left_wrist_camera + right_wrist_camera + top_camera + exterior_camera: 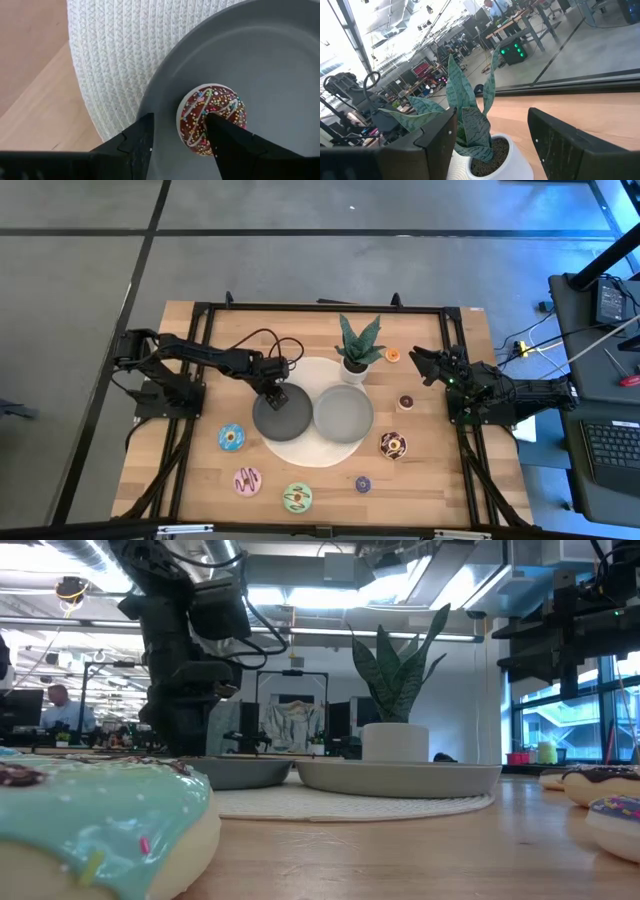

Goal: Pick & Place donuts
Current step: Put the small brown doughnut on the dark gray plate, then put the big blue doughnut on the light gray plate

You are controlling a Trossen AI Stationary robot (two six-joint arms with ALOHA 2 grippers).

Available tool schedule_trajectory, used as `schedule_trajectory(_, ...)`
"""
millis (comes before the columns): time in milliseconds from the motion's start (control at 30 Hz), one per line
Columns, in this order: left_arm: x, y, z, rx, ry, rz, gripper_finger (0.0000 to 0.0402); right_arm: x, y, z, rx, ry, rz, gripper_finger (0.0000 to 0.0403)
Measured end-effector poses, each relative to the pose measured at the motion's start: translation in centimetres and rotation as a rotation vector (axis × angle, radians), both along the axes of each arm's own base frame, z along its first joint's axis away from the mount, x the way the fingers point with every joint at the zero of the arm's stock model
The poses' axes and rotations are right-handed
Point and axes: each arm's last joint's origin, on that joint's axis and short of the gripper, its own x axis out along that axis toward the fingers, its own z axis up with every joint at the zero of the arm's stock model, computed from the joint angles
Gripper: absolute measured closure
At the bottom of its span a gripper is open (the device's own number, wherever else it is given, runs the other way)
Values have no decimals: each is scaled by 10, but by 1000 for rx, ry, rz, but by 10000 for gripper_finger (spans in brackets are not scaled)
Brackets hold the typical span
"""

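Observation:
A brown-iced, sprinkled donut [212,117] lies in the left grey dish [282,420], on its floor near the rim. My left gripper [277,394] is open above that dish, pointing down. In the left wrist view one finger [225,142] stands over the donut's hole and the other [137,142] over the bare dish. More donuts rest on the wood: blue [232,437], pink [247,480], green [297,498], brown [392,445] and three mini ones [363,484]. My right gripper [418,363] waits open at the table's right, facing the plant. My left gripper is over the brown donut, with one finger [220,135] in front of its middle and the other clear of it. Whether that finger touches the donut, I cannot tell. The donut rests in the dish.
A second grey dish [343,413] sits beside the first, both on a round white woven mat [300,448]. A potted snake plant [358,350] stands at the far side of the mat. The arms' frame rails [180,450] run along both table sides.

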Motion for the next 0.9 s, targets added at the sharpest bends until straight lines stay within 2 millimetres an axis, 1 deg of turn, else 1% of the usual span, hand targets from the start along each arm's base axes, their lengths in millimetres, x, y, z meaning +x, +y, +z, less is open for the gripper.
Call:
schedule_trajectory(100,2,0,3,3,-2,-2,229,0,0,0,-1,1,0,159)
schedule_trajectory(300,14,2,20,34,-57,-38,229,0,0,0,-1,0,0,159)
schedule_trajectory(400,15,3,29,51,-5,-49,227,0,0,0,0,0,0,159)
schedule_trajectory(467,11,2,37,68,60,-63,226,0,0,0,1,-1,0,159)
schedule_trajectory(567,3,-5,53,71,115,-92,227,0,0,0,1,-1,0,159)
schedule_trajectory(733,-18,-27,73,-6,150,-41,227,0,0,0,0,0,0,159)
schedule_trajectory(900,-43,-53,83,-20,231,58,224,0,0,0,0,0,0,159)
